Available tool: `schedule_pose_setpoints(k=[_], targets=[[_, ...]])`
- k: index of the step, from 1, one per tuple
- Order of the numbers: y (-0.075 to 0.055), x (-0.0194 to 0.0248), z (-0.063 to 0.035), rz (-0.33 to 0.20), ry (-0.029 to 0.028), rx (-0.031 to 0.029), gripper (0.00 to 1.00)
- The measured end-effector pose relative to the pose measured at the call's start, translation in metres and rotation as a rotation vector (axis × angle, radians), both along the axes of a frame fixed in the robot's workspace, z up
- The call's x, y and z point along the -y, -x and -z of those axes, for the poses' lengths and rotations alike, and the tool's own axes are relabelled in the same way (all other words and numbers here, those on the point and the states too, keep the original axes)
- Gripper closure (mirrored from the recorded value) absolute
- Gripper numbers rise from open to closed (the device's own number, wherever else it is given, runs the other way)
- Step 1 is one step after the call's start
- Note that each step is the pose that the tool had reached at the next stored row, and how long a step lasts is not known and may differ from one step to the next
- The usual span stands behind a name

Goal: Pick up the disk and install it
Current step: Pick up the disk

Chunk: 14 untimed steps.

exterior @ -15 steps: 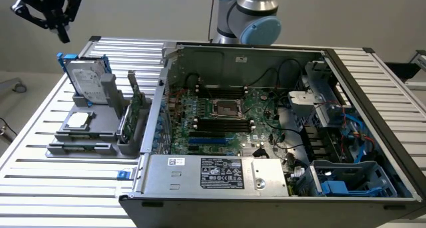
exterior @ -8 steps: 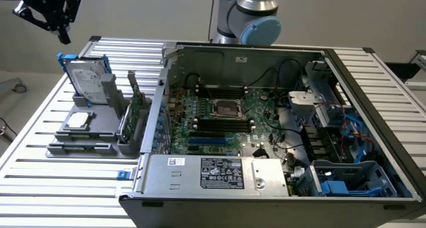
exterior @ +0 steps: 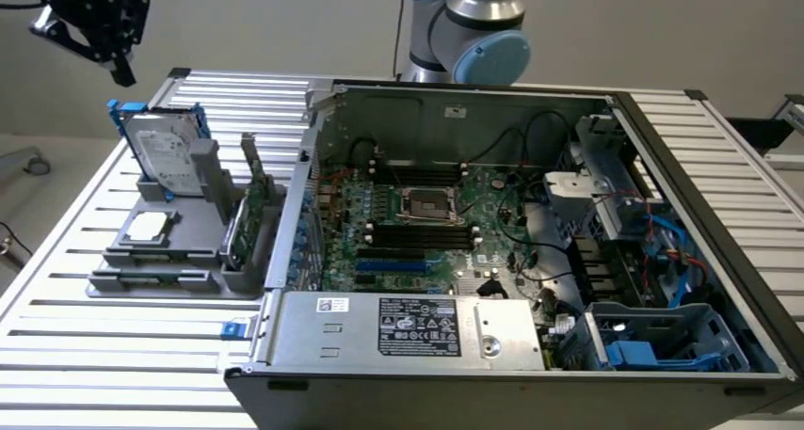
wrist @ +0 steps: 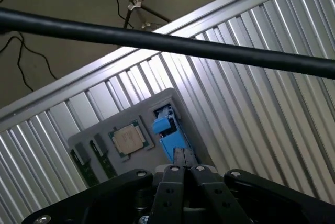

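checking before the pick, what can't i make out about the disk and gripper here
Exterior view: label print on the disk is too small to read; the grey holder hides its lower end.
Wrist view: the disk is edge-on, face unseen; the shut gripper covers part of its blue carrier.
Exterior view: the top edge cuts off the gripper's body.

Disk [exterior: 169, 152] upright in rack [exterior: 141, 281], beside case [exterior: 503, 394]

The black gripper [wrist: 184, 153] has its fingers [wrist: 178, 159] pressed together over a ribbed aluminium counter [wrist: 272, 109]; just beyond their tips, the blue-framed disk [wrist: 166, 132] stands edge-on in a grey plastic holder [wrist: 156, 102]. A square silver chip [wrist: 127, 140] lies beside it; a thick black cable [wrist: 157, 38] crosses in front.
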<state>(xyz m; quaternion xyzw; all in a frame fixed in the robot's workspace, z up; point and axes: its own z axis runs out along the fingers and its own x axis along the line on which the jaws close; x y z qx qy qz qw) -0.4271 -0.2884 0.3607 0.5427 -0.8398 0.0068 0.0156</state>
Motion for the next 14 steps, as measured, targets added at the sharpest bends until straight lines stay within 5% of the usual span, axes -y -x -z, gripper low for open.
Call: schedule_pose_setpoints(k=[14], targets=[[0.0,0.0,0.0036,-0.253,0.0013,-0.0008,0.89]])
